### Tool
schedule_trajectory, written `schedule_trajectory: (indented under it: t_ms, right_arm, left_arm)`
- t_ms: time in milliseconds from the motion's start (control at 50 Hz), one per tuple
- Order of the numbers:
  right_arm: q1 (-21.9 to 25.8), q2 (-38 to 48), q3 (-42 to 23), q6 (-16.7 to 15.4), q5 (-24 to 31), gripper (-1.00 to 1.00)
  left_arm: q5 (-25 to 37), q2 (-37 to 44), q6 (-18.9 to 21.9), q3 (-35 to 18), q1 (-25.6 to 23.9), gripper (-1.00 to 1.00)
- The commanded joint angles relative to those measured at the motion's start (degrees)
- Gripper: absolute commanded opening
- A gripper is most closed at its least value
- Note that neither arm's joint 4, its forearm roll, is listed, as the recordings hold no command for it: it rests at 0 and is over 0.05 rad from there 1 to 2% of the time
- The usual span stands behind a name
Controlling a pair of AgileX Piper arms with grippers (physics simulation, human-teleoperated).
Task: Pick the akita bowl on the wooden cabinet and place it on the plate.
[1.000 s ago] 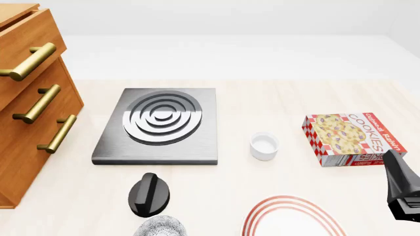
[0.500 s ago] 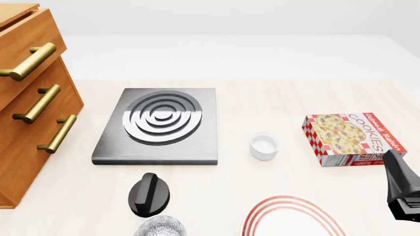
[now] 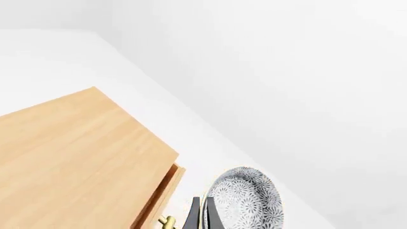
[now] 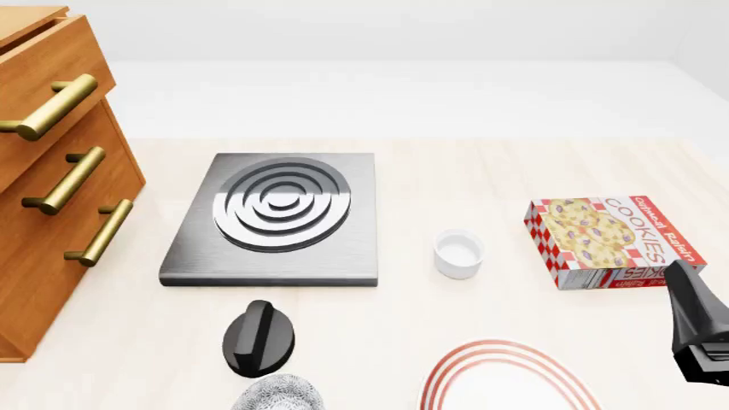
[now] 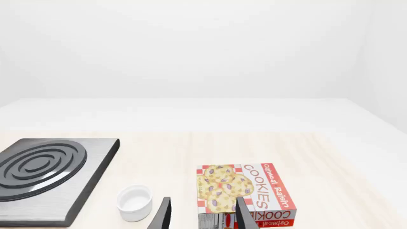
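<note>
Readable print only on the cookie box [image 4: 606, 242]: "COOKIES" in large red capitals on white along its top face, with a smaller line beside it that seems to read "Oatmeal Raisin". Same wording on that box [image 5: 247, 192] in the right wrist view. Small marks on its front edge too tiny to read. Nothing legible elsewhere.

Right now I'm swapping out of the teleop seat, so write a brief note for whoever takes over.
Left gripper: fingers pinched on the akita bowl rim, bowl off the wooden cabinet, at the front view's bottom edge.
Right gripper: open, empty, near the cookie box.
Plate: bare, to the bowl's right.
Done: pick. Left: carry the bowl over the plate, lower, release.
</note>
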Motion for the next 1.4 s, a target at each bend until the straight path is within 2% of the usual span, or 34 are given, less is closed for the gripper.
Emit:
schedule_trajectory:
  t_ms: [20,580,1400]
  right_arm:
    - [0.01,0.01,0.00,-0.01,0.00,1.00]
    - [-0.02,0.00,0.00,0.00,0.00,1.00]
    - [-0.01,0.00,0.00,0.00,0.00,1.00]
  left_arm:
    - [0.81,-0.91,0.38,-1.12,-2.55,-1.00]
    - [3.13,-2.77,0.00,-2.61,-9.48,-1.00]
    - [0.20,0.31,-0.09,-1.86,-18.93,-1.00]
